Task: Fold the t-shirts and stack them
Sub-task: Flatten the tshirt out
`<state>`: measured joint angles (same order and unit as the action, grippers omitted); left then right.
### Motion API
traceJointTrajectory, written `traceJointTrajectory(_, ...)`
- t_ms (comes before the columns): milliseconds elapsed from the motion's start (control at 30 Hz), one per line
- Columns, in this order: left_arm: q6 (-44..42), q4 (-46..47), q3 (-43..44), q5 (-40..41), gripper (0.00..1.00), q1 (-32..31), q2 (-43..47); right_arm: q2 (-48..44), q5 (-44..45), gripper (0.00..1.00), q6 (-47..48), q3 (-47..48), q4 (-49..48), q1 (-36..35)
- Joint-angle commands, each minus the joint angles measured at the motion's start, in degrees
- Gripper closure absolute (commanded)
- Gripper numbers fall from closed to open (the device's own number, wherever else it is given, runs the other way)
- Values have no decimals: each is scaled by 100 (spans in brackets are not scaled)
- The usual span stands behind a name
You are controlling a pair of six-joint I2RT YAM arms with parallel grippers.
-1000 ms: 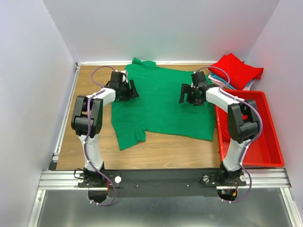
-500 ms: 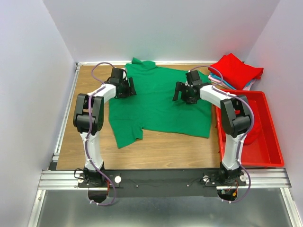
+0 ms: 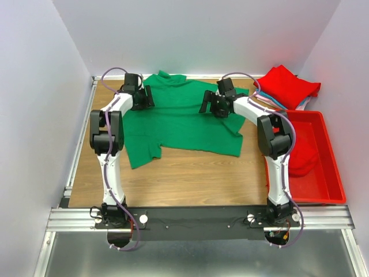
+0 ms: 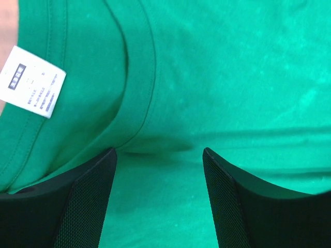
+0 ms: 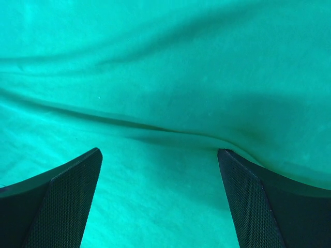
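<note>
A bright green t-shirt [image 3: 179, 124] lies spread on the wooden table, with its collar [image 4: 137, 77] and white neck label [image 4: 32, 81] in the left wrist view. My left gripper [image 3: 147, 97] is open at the shirt's far left part beside the collar, with its jaws wide apart down on the cloth [image 4: 159, 151]. My right gripper [image 3: 206, 105] is open on the shirt's far right part. Its jaws are also wide apart, over a fold of green cloth [image 5: 160, 151]. Neither gripper holds anything.
A pile of folded shirts with a red one on top [image 3: 288, 85] sits at the back right corner, with light blue and pink edges [image 3: 266, 97] beneath. A red plastic bin [image 3: 328, 184] stands along the right side with red cloth [image 3: 302, 161] in it. White walls enclose the table.
Both arms have reached farther back and to the left. The green shirt has slid left and towards the back with them, and its right edge now lies clear of the bin.
</note>
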<state>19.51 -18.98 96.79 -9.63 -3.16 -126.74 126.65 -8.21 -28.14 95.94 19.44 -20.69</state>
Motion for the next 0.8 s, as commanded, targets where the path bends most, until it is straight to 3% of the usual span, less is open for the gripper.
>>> traceJointTrajectory(0,-342,-333,645,22,25,-18,-360,536,-76,1,-51,336,481,-41)
traceJointTrajectory(133,-421,-492,964,214,25,-27,-159,633,-111,1,37,680,605,-32)
traceJointTrajectory(267,-334,-519,447,1118,24,-27,657,493,-85,0,116,847,666,-41)
traceJointTrajectory(333,-89,-466,-246,1706,23,-27,1331,317,12,0,151,839,675,-41)
traceJointTrajectory(467,176,-229,-2044,2306,20,-79,2520,-122,126,0,116,549,684,-41)
traceJointTrajectory(567,377,-315,-2926,2553,18,-97,3163,-614,354,0,-24,103,701,-41)
traceJointTrajectory(767,1132,-1070,-3719,2913,20,-141,3972,-1703,644,0,-367,-1118,719,-32)
